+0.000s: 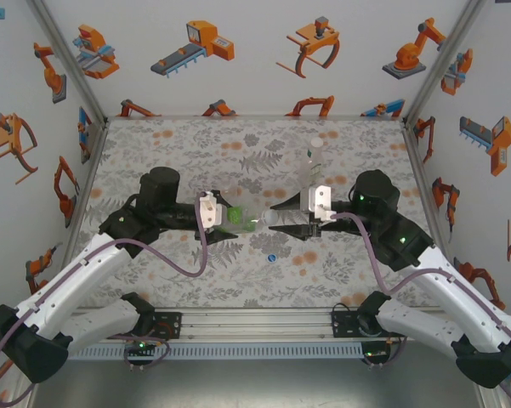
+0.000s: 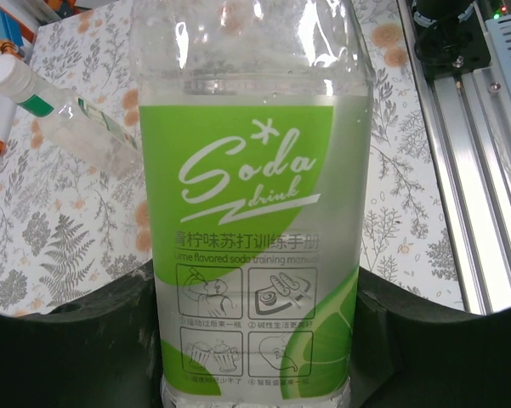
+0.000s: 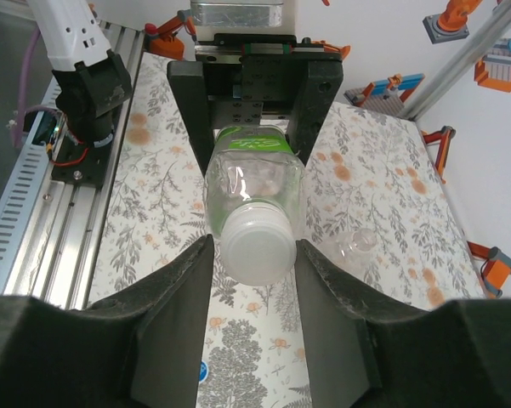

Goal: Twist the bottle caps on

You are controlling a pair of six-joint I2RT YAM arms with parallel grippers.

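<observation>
The right gripper [image 3: 255, 265] is seen from its wrist closing on the white cap [image 3: 257, 246] at the neck of the green-labelled bottle [image 3: 253, 183]. The bottle body is clamped horizontally by the left gripper [image 2: 255, 340]. From above, a blue cap [image 1: 272, 257] is seen on the table [image 1: 170, 144].

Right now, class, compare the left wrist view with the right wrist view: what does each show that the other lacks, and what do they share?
Left wrist view: the "Soda drink" print on the green-labelled bottle, and a second clear bottle with a white top beyond it.
Right wrist view: the white cap on the green-labelled bottle's neck, the right gripper with its fingers close on either side of the cap, and a blue cap on the floral table.
Shared: the green-labelled bottle held in the left gripper, above the floral table.
</observation>
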